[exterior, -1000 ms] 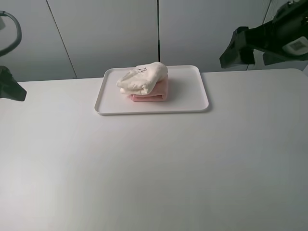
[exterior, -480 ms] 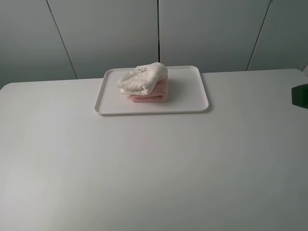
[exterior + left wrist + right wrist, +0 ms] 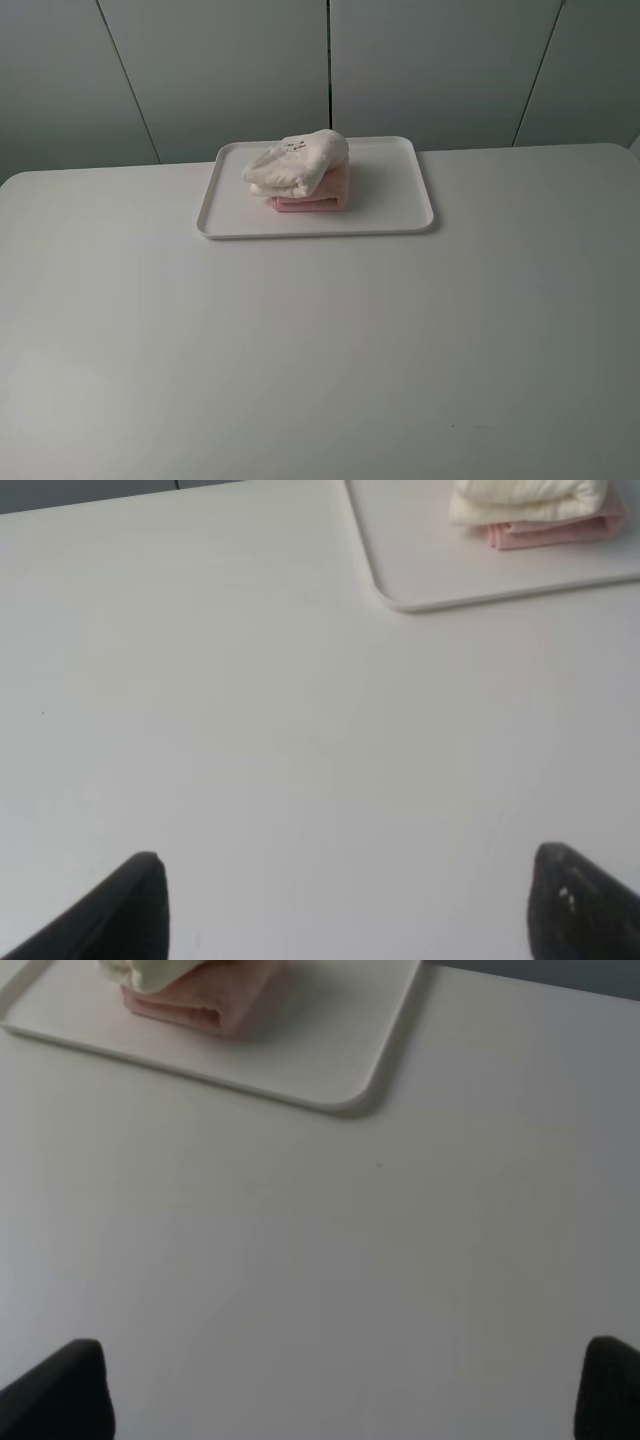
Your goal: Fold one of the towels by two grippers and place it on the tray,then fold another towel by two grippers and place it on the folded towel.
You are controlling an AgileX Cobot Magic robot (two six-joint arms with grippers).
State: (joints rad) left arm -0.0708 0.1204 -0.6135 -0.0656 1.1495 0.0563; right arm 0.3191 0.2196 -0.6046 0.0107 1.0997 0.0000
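White counter (image 3: 320, 360), matte, plain. Behind it stood pale grey wall panels (image 3: 230, 70) split by dark vertical seams.

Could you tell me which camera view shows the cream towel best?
The exterior high view: the cream towel shows whole, folded on the pink towel. Both wrist views cut it off at the picture's edge.

The cream towel (image 3: 296, 163) lies on the pink towel (image 3: 318, 195), in the tray (image 3: 390, 215) at the table's (image 3: 320, 350) far side.
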